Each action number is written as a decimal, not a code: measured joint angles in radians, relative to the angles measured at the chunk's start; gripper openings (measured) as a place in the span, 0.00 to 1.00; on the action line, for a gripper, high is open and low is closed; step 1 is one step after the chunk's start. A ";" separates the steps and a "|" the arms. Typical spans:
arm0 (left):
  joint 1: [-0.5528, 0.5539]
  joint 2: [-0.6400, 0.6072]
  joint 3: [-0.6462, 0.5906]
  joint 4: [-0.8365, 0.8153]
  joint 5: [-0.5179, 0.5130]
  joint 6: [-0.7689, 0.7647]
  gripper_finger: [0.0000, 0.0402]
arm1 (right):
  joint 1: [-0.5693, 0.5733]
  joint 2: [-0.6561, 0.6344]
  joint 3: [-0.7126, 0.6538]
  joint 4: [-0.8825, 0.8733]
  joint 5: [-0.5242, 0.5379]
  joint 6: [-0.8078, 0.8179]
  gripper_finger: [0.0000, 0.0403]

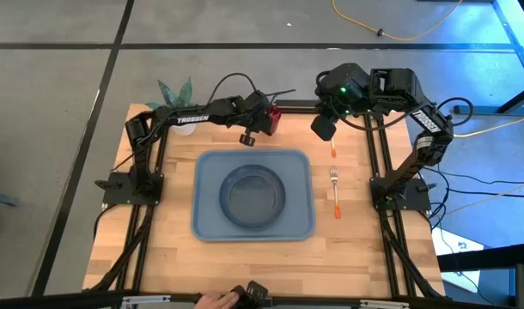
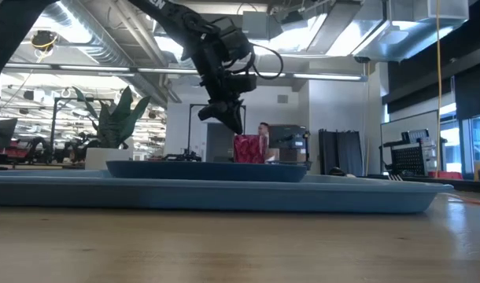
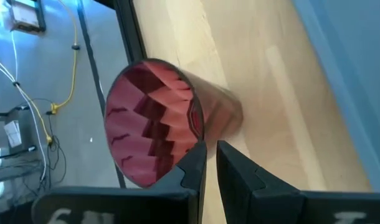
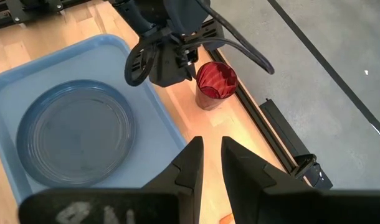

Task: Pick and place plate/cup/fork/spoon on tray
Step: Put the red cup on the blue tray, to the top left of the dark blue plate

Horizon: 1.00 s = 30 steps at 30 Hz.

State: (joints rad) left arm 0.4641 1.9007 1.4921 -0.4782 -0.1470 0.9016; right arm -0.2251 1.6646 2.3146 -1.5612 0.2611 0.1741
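The dark grey-blue plate [image 1: 253, 194] lies in the light blue tray [image 1: 209, 172] at the table's middle. The dark red ribbed cup [image 1: 273, 116] stands upright on the wood beyond the tray's far edge; it also shows in the left wrist view [image 3: 156, 124] and the right wrist view [image 4: 215, 82]. My left gripper [image 1: 247, 136] [image 3: 210, 155] hangs shut just above and beside the cup, touching nothing. The fork [image 1: 335, 189] lies right of the tray. A short orange handle [image 1: 333, 151], the spoon's, sticks out from under my right gripper [image 1: 323, 129], which is part open and raised; the spoon's bowl is hidden.
A white pot with a green plant [image 1: 181, 107] stands at the far left corner. Black frame rails [image 1: 382, 154] run along both sides of the table. A person's hand [image 1: 215, 300] holds a dark object at the near edge. Bare wood lies before the tray.
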 joint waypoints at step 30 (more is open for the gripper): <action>0.039 0.013 0.000 0.024 0.115 0.001 0.07 | 0.000 0.000 0.000 0.000 0.000 -0.003 0.15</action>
State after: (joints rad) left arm 0.5030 1.9137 1.4921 -0.4538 -0.0322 0.9025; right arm -0.2252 1.6646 2.3146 -1.5616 0.2615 0.1715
